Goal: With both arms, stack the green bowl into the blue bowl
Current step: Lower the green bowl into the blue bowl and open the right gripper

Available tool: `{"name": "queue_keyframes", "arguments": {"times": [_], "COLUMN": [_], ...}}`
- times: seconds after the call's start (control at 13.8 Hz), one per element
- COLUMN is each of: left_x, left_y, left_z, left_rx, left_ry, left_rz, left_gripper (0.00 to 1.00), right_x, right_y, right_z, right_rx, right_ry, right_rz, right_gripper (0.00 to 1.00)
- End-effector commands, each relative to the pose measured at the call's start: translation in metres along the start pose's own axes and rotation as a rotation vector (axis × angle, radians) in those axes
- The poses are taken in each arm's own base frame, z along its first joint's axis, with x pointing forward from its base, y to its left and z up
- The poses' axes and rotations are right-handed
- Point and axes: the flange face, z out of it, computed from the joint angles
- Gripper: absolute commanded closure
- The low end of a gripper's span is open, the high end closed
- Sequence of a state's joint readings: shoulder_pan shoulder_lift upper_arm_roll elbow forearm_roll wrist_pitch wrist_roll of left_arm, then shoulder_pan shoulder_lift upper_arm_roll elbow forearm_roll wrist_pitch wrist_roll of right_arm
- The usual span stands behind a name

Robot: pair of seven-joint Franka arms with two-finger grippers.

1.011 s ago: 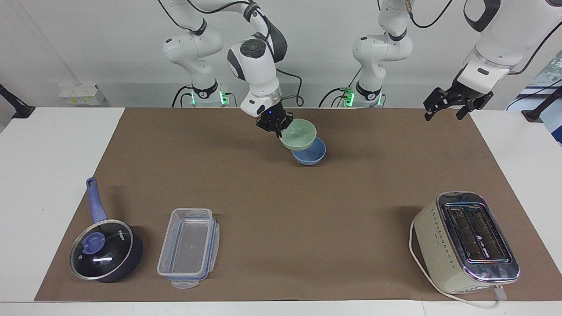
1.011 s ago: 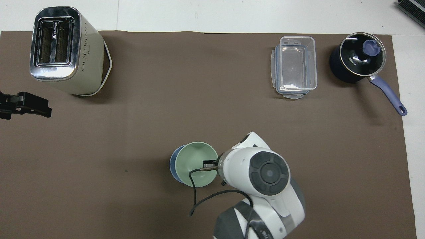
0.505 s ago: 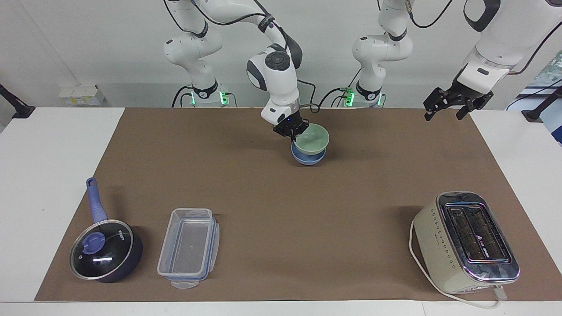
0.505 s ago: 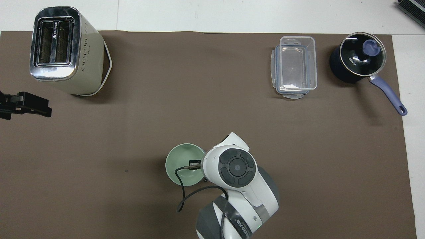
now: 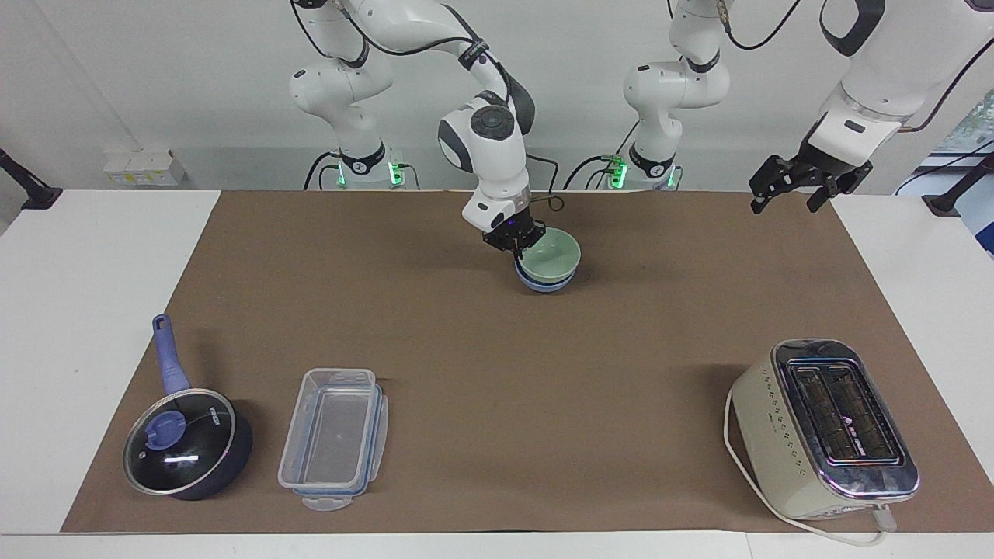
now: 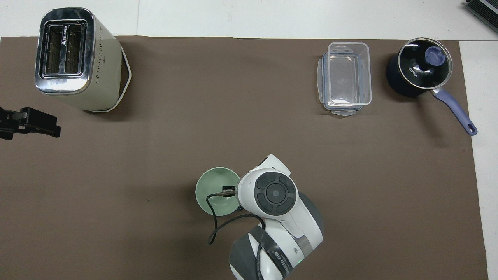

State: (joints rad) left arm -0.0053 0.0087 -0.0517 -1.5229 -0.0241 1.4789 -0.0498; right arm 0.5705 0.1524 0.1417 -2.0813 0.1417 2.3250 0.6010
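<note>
Green bowl (image 5: 553, 254), one, nests in one blue bowl (image 5: 543, 282).

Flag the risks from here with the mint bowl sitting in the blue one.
1. The right gripper is shut on the rim of the matte mint-green bowl; lifting before release could tip it out of the periwinkle-blue bowl.
2. The arm's dark cable loops beside the bowls and may snag on retreat.

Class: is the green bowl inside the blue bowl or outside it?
Inside: the green bowl sits nested in the blue bowl, only the blue rim showing beneath.
</note>
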Motion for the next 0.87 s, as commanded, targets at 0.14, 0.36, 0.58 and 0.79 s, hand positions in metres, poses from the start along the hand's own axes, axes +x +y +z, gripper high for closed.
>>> {"name": "queue_keyframes", "arguments": {"times": [0.14, 0.36, 0.58, 0.79], "left_x": [-0.0004, -0.0004, -0.0004, -0.0004], "left_y": [-0.0026, -0.0025, -0.0025, -0.0025], "left_z": [-0.0033, -0.0033, -0.0033, -0.0033], "left_rx": [0.013, 0.013, 0.013, 0.013], "left_ry": [-0.006, -0.006, -0.006, -0.006], "left_rz": [-0.004, -0.004, -0.004, -0.004], "left_gripper": [0.0, 0.0, 0.0, 0.0], "right_x": [-0.0009, -0.0011, 0.0009, 0.0044], "right_y": [0.0042, 0.0033, 0.003, 0.0012], "right_z": [0.0058, 0.0061, 0.0069, 0.0], "right_rx": [-0.007, -0.006, -0.006, 0.008], "right_ry": [0.019, 0.019, 0.019, 0.026], "right_rz": [0.021, 0.019, 0.024, 0.032], "right_gripper": [1.0, 1.0, 0.88, 0.85]}}
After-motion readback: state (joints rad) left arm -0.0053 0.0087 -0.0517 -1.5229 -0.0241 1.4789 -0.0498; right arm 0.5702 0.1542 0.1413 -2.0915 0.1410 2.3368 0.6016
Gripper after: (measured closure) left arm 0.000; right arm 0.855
